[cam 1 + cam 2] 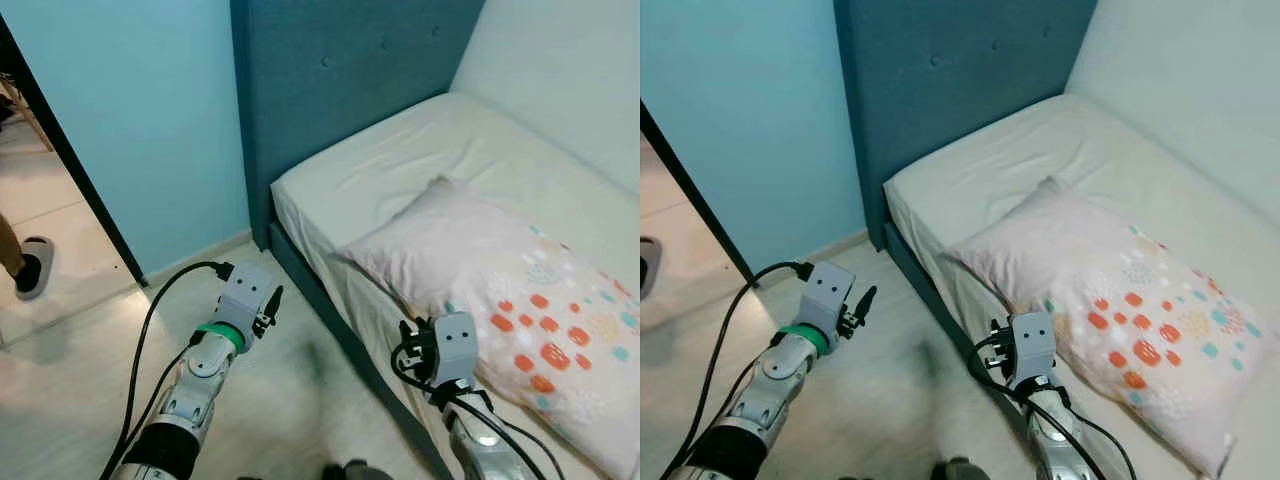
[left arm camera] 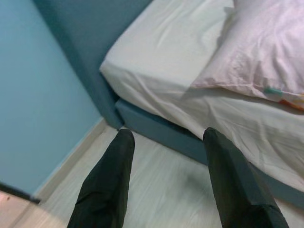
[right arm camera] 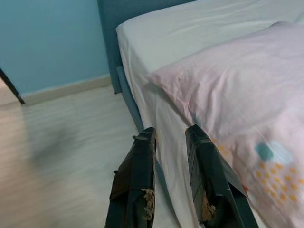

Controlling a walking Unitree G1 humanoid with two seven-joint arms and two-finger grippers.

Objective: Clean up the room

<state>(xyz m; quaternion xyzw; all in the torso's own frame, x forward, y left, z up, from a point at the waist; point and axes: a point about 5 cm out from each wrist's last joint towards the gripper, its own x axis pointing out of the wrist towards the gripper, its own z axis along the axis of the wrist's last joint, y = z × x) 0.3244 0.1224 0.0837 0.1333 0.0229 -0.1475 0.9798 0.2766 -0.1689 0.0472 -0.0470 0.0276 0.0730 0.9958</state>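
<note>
Pillow [image 1: 505,300] lies on the bed [image 1: 400,165], slanted across the mattress, its pale pink end toward the headboard [image 1: 340,70] and its end with orange and teal spots toward the bed's foot; one long side reaches the bed's near edge. My right gripper [image 3: 171,135] hangs just beside that edge, at the pillow's near side, holding nothing; its fingers [image 3: 137,175] stand a narrow gap apart, nearly shut. My left gripper [image 2: 166,137] hovers over the pale wood floor [image 1: 290,400] beside the bed, near the corner where the bed frame meets the headboard, and its fingers [image 2: 109,185] are spread wide with nothing between them. Beyond the headboard runs a light blue wall [image 1: 150,110] with a skirting board along the floor. Away from the bed, past a dark door frame [image 1: 70,170], a person's foot in a white slipper [image 1: 35,265] stands on the floor.
</note>
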